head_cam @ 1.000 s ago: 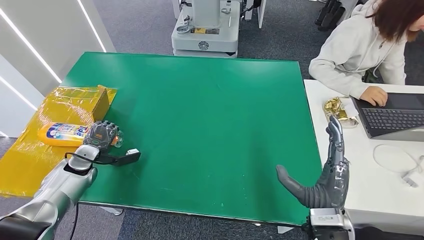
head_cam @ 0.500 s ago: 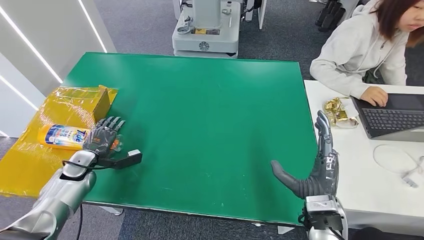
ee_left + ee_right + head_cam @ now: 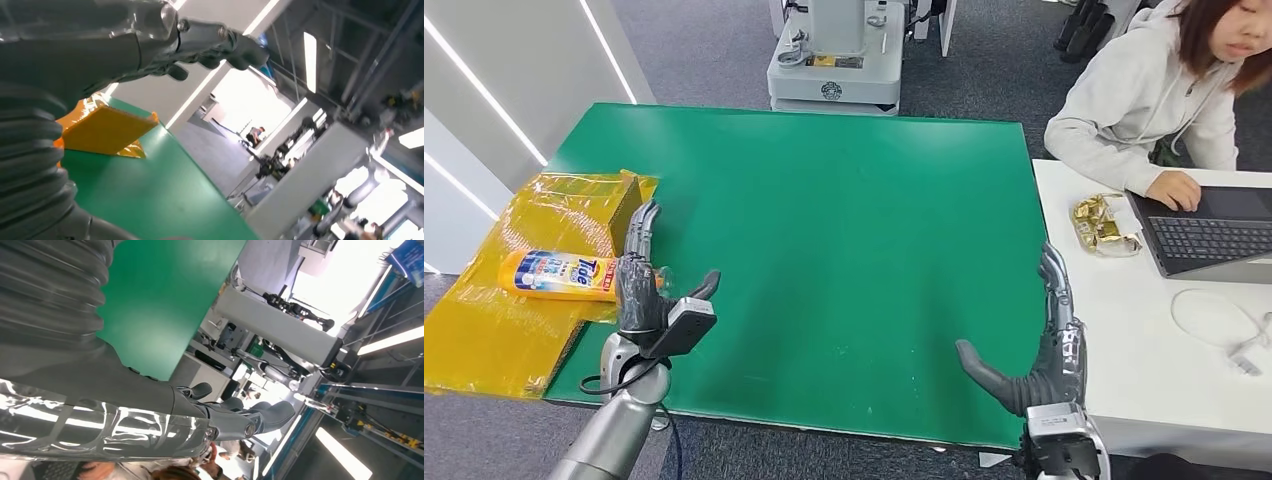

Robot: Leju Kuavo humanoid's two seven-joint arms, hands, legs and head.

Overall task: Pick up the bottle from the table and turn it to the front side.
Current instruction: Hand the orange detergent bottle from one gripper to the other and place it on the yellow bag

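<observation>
An orange Tide bottle [image 3: 557,275] lies on its side on the yellow box [image 3: 574,200] at the table's left edge. My left hand [image 3: 640,283] stands upright just right of the bottle, fingers straight and apart, holding nothing; its fingers [image 3: 220,45] point right, above the box, in the left wrist view. Near the front right corner of the green table [image 3: 844,220] my right hand [image 3: 1042,345] is raised, fingers straight, thumb out, nothing in it. Its fingers [image 3: 250,420] reach out straight in the right wrist view.
A person sits at the back right, typing on a laptop [image 3: 1209,232] on a white desk [image 3: 1184,380]. Gold wrappers [image 3: 1100,222] and a white cable [image 3: 1224,325] lie on that desk. A grey machine base [image 3: 836,70] stands behind the table.
My left hand has come away from the bottle, lifted and turned upright with fingers straightened, and drawn back toward me. The bottle stays on the box. My right hand has sunk slightly and shifted left.
</observation>
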